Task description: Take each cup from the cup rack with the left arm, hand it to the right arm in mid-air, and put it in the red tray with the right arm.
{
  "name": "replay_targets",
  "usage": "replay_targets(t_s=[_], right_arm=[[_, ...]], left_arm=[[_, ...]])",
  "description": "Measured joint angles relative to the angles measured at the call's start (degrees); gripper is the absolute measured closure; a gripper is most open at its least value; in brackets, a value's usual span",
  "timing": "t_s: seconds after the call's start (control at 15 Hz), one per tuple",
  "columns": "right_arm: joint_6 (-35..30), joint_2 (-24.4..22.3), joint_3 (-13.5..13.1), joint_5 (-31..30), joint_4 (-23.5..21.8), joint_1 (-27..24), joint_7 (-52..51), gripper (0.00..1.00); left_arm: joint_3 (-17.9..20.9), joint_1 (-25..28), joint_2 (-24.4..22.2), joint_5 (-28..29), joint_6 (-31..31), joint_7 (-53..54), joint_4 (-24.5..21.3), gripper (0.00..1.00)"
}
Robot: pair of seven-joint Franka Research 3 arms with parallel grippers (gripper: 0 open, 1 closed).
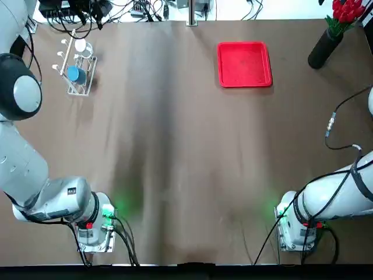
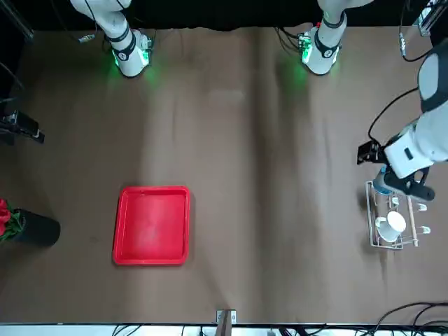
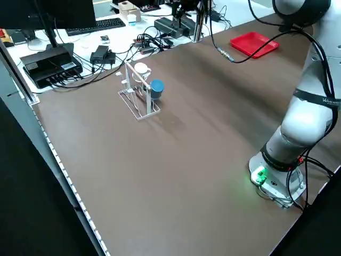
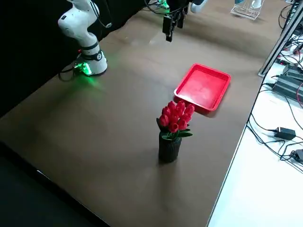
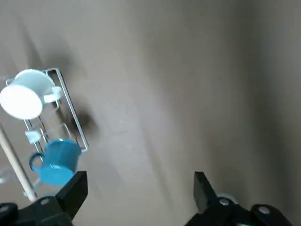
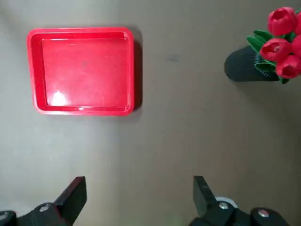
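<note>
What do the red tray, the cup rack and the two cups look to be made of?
Red tray: likely plastic, glossy, with a light glare on its floor. Cup rack: thin white wire, probably coated metal. Blue cup: smooth, plastic or glazed ceramic, hard to tell. White cup: the same, smooth and opaque.

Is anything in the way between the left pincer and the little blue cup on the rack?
Nothing visible. The open left pincer hangs near the small blue cup, which sits on the white wire cup rack beside the white handled cup. Only bare brown table lies between them.
</note>
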Motion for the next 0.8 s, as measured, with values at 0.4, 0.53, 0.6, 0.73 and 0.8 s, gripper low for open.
replay_targets(t_s=[0.4, 0.53, 0.6, 0.73, 0.8], right_arm=[[0.15, 0.0, -0.04, 0.0, -0.02, 0.26, -0.25, 0.0], [0.15, 0.0, -0.22, 0.0, -0.03, -0.16, -0.51, 0.0], [0.15, 0.0, -0.25, 0.0, -0.04, -0.2, -0.59, 0.0], [0.13, 0.0, -0.14, 0.0, -0.07, -0.13, -0.6, 0.0], [0.13, 0.0, -0.04, 0.01, -0.08, -0.04, -0.6, 0.0]], left_arm=[[0.02, 2.37, 0.14, 7.77, 10.23, 15.61, -9.08, 0.0], [0.02, 2.5, 0.15, 9.88, 13.89, 20.04, -12.35, 0.0], [0.02, 2.85, 0.15, 11.0, 15.54, 21.97, -13.86, 0.0], [0.04, 4.03, 0.14, 13.55, 18.2, 26.36, -16.47, 0.0], [0.03, 4.61, 0.14, 14.96, 19.52, 27.73, -17.75, 0.0]])
